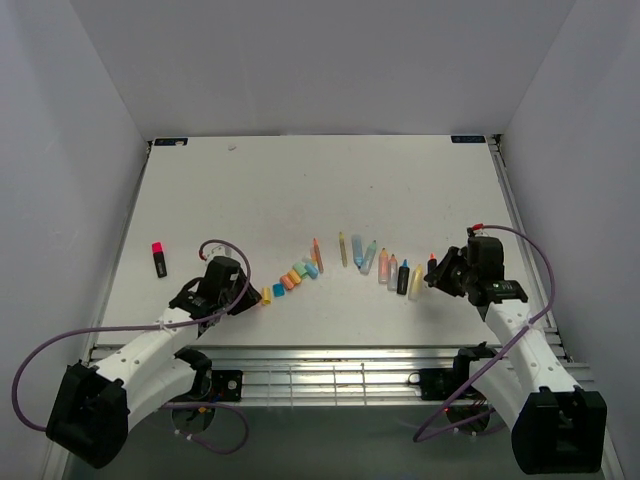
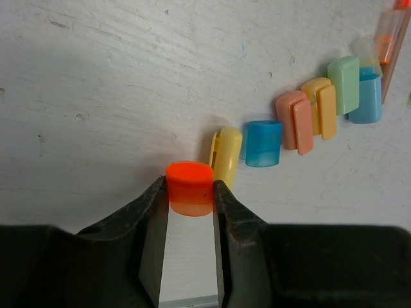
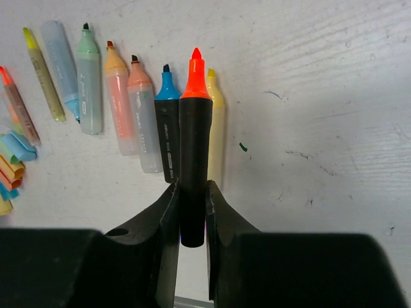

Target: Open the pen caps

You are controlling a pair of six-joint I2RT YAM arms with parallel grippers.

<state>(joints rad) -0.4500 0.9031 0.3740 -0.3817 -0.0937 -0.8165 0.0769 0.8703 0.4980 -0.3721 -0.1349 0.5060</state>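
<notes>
My left gripper [image 2: 190, 194] is shut on an orange pen cap [image 2: 189, 183], held low next to a yellow cap [image 2: 227, 156]. A curved row of loose caps, blue [image 2: 264, 143], pink [image 2: 295, 121], yellow, green [image 2: 343, 84] and blue, runs up to the right; in the top view it shows as a row [image 1: 292, 279] beside the left gripper [image 1: 252, 299]. My right gripper [image 3: 192, 192] is shut on a black pen with a bare orange tip [image 3: 194, 128], held beside the row of uncapped pens [image 3: 135, 109]. In the top view the right gripper [image 1: 438, 275] is at the row's right end [image 1: 403, 275].
A black marker with a red cap on it [image 1: 159, 259] lies alone at the left. Thin orange [image 1: 317, 251] and yellow [image 1: 342, 248] pens lie mid-table. A metal rail [image 1: 330, 365] runs along the near edge. White walls enclose the table [image 1: 320, 190].
</notes>
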